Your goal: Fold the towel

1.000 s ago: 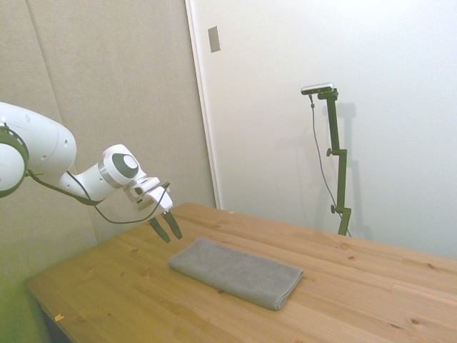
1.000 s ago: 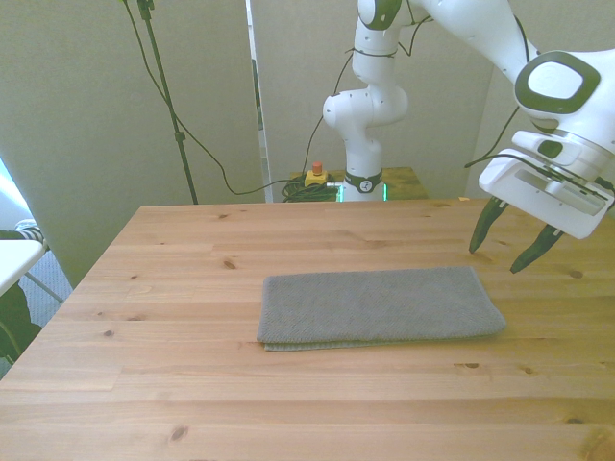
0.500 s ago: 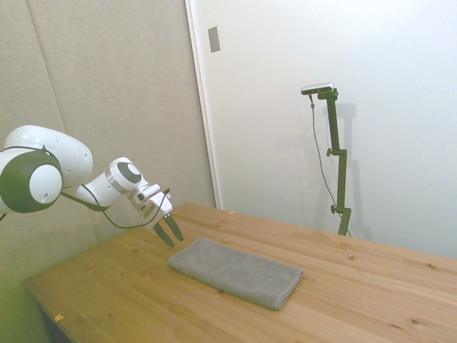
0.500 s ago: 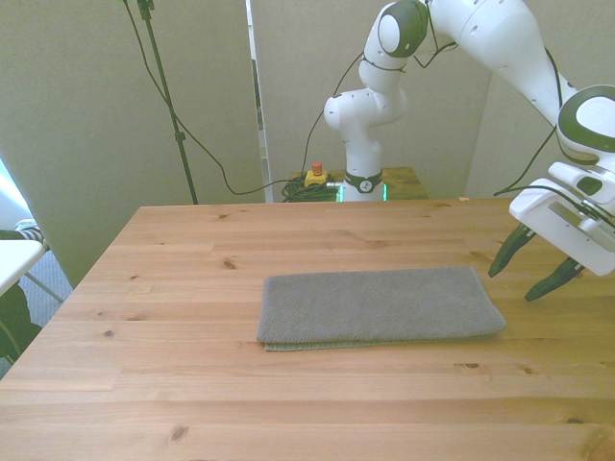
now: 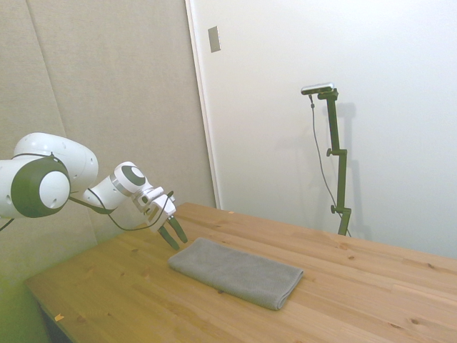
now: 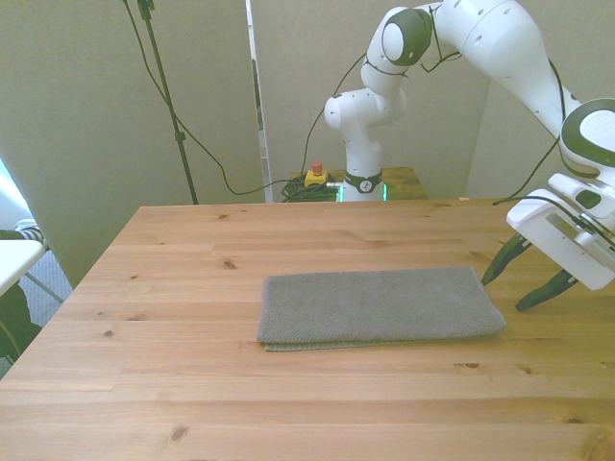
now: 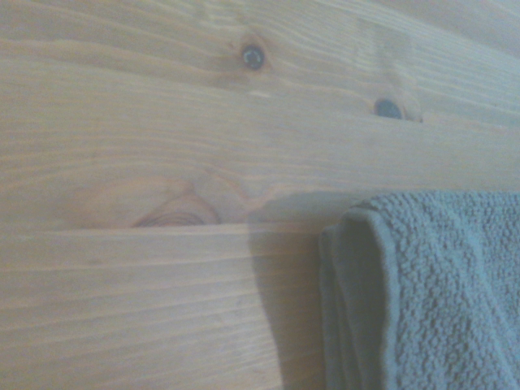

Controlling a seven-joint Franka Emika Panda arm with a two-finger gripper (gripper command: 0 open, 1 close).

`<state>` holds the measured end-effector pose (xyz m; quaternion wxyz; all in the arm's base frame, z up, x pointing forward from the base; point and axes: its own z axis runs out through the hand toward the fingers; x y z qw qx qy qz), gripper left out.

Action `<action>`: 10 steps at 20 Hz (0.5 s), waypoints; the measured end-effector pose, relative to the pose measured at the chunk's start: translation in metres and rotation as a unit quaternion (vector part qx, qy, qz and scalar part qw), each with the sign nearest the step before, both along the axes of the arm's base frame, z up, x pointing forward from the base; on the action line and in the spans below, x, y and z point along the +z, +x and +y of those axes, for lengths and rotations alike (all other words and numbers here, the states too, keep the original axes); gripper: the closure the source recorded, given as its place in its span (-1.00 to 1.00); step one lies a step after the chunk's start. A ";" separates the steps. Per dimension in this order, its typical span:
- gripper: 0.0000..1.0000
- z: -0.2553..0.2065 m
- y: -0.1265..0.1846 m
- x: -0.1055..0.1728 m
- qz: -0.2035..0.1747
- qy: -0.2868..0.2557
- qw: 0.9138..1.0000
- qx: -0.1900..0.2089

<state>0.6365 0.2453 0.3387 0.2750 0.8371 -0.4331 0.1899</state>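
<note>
The grey towel [image 6: 377,305] lies flat on the wooden table [image 6: 192,384] as a long layered rectangle; it also shows in the side view, towel [image 5: 235,273]. My gripper [image 6: 506,291] hovers open just off the towel's short end at the front view's right, its dark fingertips close above the wood. From the side, the gripper [image 5: 173,239] hangs beside the towel's near-left corner, apart from the cloth. The wrist view shows a thick folded corner of the towel [image 7: 431,301] next to bare wood.
A yellow box with a red button [image 6: 314,176] sits beyond the table's far edge by the robot's base. Part of a white surface [image 6: 14,254] pokes in at the front view's left edge.
The gripper has dropped lower and drifted toward the front view's right, ending close to the table beside the towel's end. It stays open. The towel has not moved.
</note>
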 end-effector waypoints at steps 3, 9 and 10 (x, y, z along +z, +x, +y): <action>-1.00 -0.012 0.004 -0.001 0.002 -0.003 1.000 -0.007; -1.00 -0.044 0.014 -0.002 0.015 -0.005 1.000 -0.017; -1.00 -0.046 0.015 -0.002 0.017 -0.005 1.000 -0.017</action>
